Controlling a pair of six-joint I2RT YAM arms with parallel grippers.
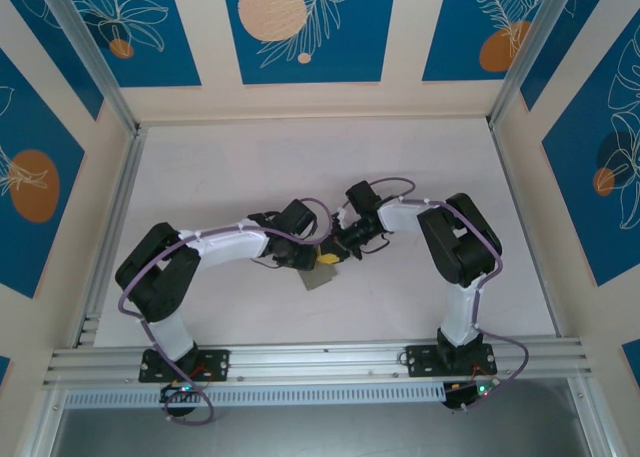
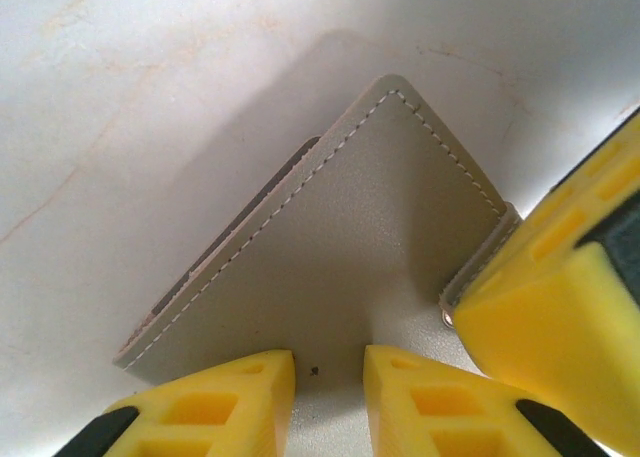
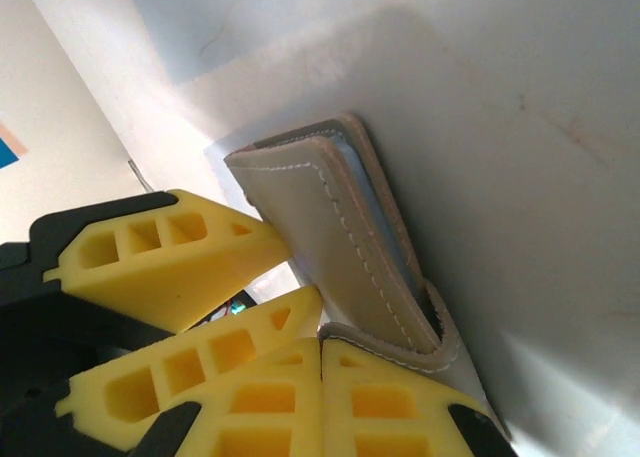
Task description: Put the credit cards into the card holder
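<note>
Holder: sat near the middle of the worktop, slightly toward its near edge, between the two grippers. It was grey with stitched edges.
Left gripper: was part open, with a narrow gap between its yellow fingers. Both fingertips touched the holder's flat face and clamped nothing.
Right gripper: had its jaws closed together, pinching the holder's stitched lip at one corner.
Holder's mouth: stood slightly apart in the right wrist view, with a pale blue layer inside. Whether that was a card or lining could not be told.
Dark strip: ran along the holder's upper left edge in the left wrist view, just behind the front face. Whether it was a card could not be told.
Shadow: fell broad and soft on the worktop around the holder.
</note>
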